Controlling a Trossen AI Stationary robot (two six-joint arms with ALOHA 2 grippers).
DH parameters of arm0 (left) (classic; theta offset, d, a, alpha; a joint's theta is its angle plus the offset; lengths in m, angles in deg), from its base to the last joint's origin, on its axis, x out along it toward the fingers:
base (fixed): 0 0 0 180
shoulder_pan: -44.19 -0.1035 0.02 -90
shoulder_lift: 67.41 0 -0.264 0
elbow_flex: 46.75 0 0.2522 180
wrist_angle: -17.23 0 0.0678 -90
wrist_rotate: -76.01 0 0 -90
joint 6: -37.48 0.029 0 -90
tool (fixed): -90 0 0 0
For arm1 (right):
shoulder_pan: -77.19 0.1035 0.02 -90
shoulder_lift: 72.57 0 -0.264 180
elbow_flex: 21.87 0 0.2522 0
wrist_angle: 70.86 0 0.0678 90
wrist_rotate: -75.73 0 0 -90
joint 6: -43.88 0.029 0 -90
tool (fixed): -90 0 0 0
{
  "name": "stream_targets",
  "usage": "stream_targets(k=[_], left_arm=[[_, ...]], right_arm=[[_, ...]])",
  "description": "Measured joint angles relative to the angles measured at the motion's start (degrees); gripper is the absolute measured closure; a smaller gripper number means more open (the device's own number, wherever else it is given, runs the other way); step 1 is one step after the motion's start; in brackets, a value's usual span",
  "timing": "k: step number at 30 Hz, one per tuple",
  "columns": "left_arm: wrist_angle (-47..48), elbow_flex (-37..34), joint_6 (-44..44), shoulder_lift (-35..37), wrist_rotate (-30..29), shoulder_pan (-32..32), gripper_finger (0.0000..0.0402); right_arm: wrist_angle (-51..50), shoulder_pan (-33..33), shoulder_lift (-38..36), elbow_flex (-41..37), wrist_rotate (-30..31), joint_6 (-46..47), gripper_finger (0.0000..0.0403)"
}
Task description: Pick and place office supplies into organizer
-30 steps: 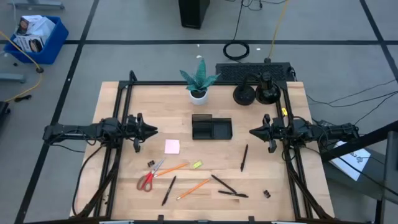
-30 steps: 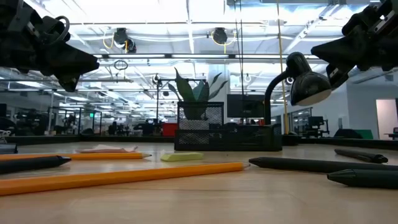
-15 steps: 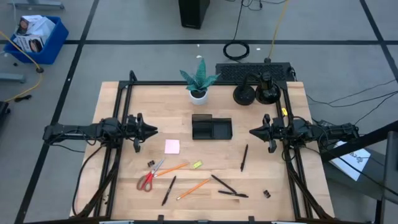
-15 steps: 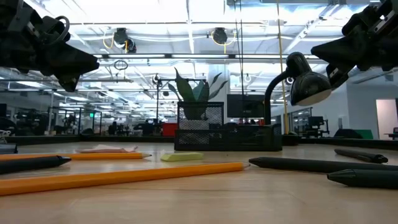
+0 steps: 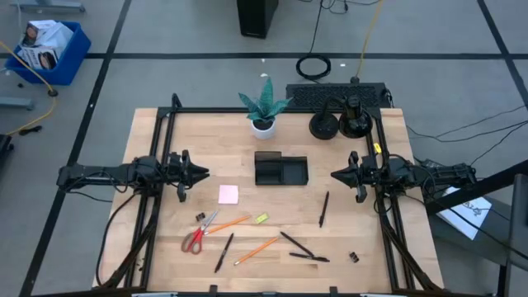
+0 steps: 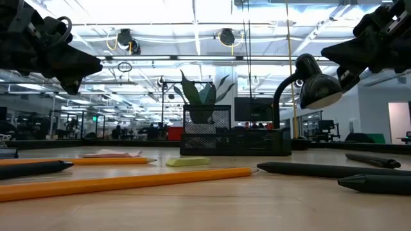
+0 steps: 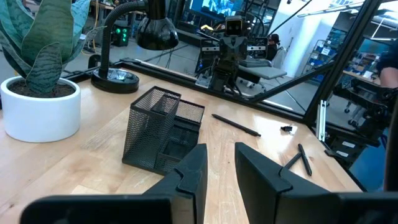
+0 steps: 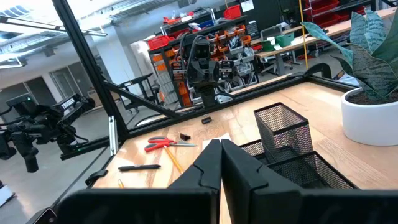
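Observation:
The black mesh organizer [image 5: 280,169] stands mid-table, between both arms. Nearer lie the pink sticky pad [image 5: 228,195], red-handled scissors [image 5: 198,236], two orange pencils [image 5: 228,223] [image 5: 256,250], a yellow-green eraser [image 5: 261,219], several black pens [image 5: 324,209] [image 5: 223,252] [image 5: 302,250] and two binder clips [image 5: 200,217] [image 5: 353,257]. My left gripper [image 5: 204,173] [image 7: 221,149] hovers left of the organizer [image 7: 163,134], its fingers a little apart. My right gripper [image 5: 334,175] [image 8: 221,144] hovers right of the organizer [image 8: 283,146], shut. Both hang above the table and hold nothing.
A potted green plant [image 5: 264,107] stands behind the organizer. A black desk lamp [image 5: 328,122] and a round base [image 5: 355,125] stand at the far right, with a keyboard [image 5: 334,95] beyond them. Black frame rails [image 5: 157,165] run along both table sides.

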Motion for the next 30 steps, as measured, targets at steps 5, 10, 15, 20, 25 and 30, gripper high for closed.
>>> stream_targets(k=[5, 10, 15, 20, 25, 30], left_arm=[[0.0, 0.0, 0.0, 0.0, 0.0, 0.0, 0.0316], [0.0, 0.0, 0.0, 0.0, 0.0, 0.0, 0.0316], [-0.2, 0.0, 9.3, 0.0, -2.0, 0.0, 0.0316], [-5.1, 0.0, 16.3, 0.0, -10.7, 0.0, 0.0316], [-5.8, 0.0, 15.1, 0.0, -12.4, 0.0, 0.0316], [-14.6, 0.0, -6.3, 0.0, -10.3, 0.2, 0.0316]], right_arm=[[0.0, 0.0, 0.0, 0.0, 0.0, 0.0, 0.0399], [0.0, 0.0, 0.0, 0.0, 0.0, 0.0, 0.0399], [0.0, 0.0, 0.0, 0.0, 0.0, 1.7, 0.0399], [4.5, 0.0, 0.0, 0.0, 2.1, 13.9, 0.0399], [7.8, 0.0, 0.0, 0.0, 9.2, 27.4, 0.0399], [9.9, 0.0, 0.0, 0.0, 14.5, 40.7, 0.0399]])
